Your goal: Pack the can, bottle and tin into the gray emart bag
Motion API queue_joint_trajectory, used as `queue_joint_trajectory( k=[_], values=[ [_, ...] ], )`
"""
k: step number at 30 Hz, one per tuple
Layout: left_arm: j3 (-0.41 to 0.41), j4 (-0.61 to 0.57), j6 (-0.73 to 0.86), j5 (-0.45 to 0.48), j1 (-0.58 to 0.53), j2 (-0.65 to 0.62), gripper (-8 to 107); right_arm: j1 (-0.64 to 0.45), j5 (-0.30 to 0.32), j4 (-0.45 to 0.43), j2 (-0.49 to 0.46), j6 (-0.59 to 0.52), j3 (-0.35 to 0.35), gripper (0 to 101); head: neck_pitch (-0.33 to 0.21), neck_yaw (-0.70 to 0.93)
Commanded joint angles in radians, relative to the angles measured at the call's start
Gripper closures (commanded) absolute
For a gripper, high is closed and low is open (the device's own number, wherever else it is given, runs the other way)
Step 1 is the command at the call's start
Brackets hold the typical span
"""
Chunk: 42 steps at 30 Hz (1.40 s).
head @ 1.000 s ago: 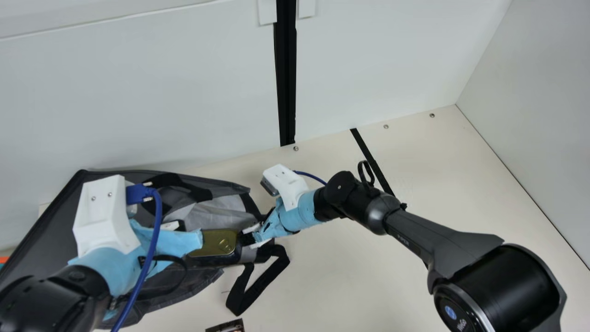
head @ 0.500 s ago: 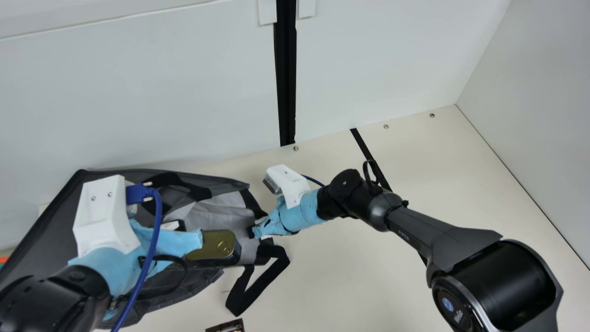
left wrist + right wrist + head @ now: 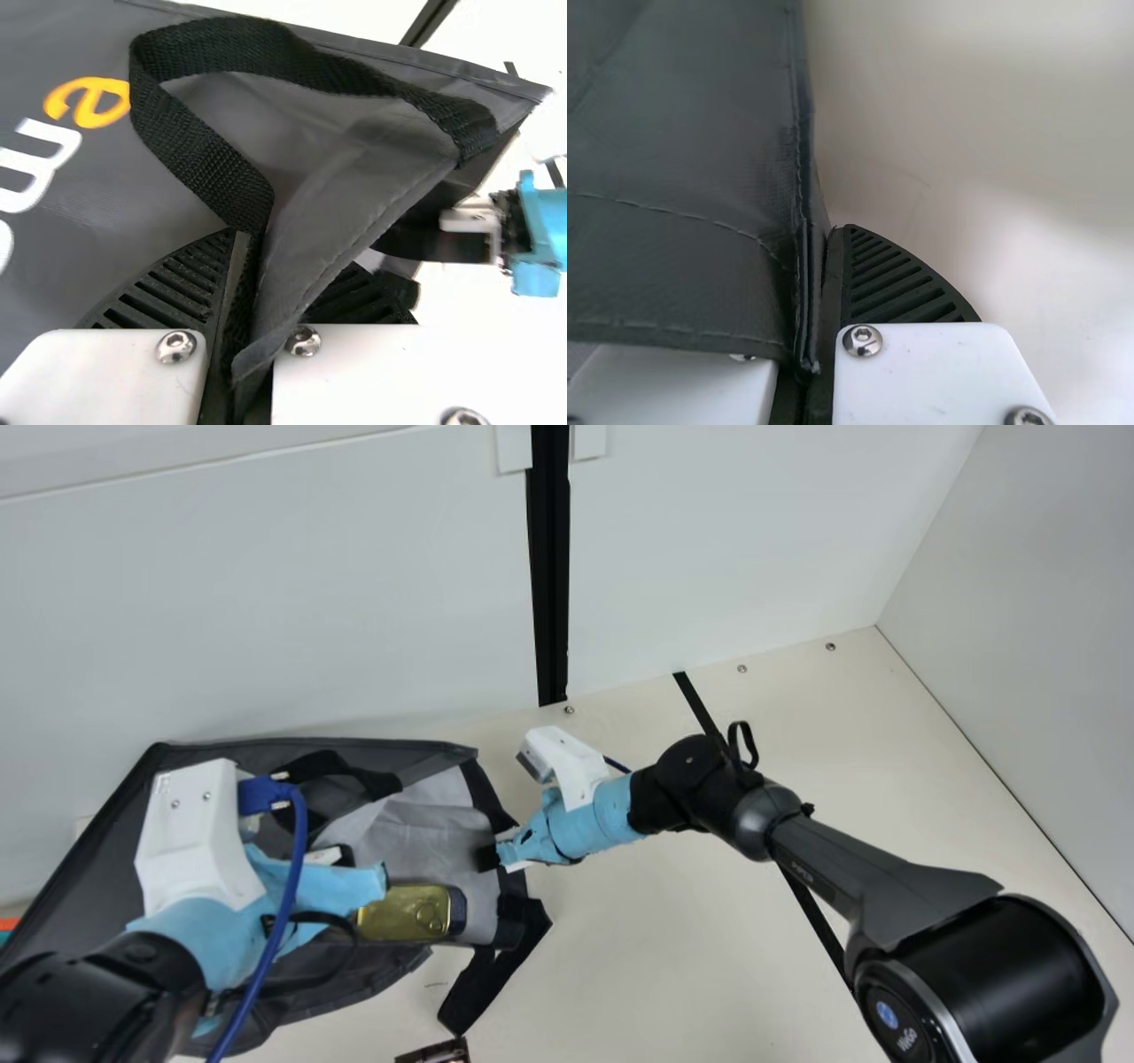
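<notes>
So the main view looks steeply down from well above the left end effector (image 3: 344,887) and right end effector (image 3: 499,856), facing the wall (image 3: 310,584) beyond them. Left wrist view's way closer, looking out along its end effector over the bag (image 3: 89,859), with the right one farther off. Right wrist's super close too, on bag edge and desk (image 3: 664,939). All three share the bag.

My left arm (image 3: 97,983) sits low at the main view's left, left gripper (image 3: 376,890) partly open, gripping the bag. My right arm (image 3: 824,868) stretches in from the lower right (quite a reach), right gripper (image 3: 498,856) pointing leftward, ribbed fingers (image 3: 890,288) pressed together.
</notes>
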Motion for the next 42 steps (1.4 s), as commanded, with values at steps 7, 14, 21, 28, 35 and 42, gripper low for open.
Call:
queue_joint_trajectory(
  k=[7,14,21,28,35,42],
  values=[
    [-0.041,-0.029,0.037,-0.050,0.030,0.023,89,-0.036,0.061,0.018,-0.050,-0.017,0.014,101,-0.023,-0.001],
    [-0.077,-0.068,0.091,-0.091,0.060,0.035,89,-0.078,0.116,0.048,-0.111,-0.013,0.033,101,-0.023,-0.001],
    [-0.112,-0.123,0.166,-0.126,0.089,0.043,89,-0.131,0.179,0.087,-0.183,0.014,0.050,101,-0.023,-0.001],
    [-0.154,-0.184,0.253,-0.147,0.116,0.049,89,-0.196,0.259,0.128,-0.259,0.056,0.060,101,-0.023,-0.001],
    [-0.194,-0.237,0.331,-0.153,0.135,0.045,89,-0.257,0.333,0.162,-0.339,0.100,0.066,101,-0.023,-0.001],
    [-0.223,-0.279,0.388,-0.148,0.148,0.026,89,-0.271,0.346,0.193,-0.414,0.142,0.081,101,-0.023,-0.001]
  ],
)
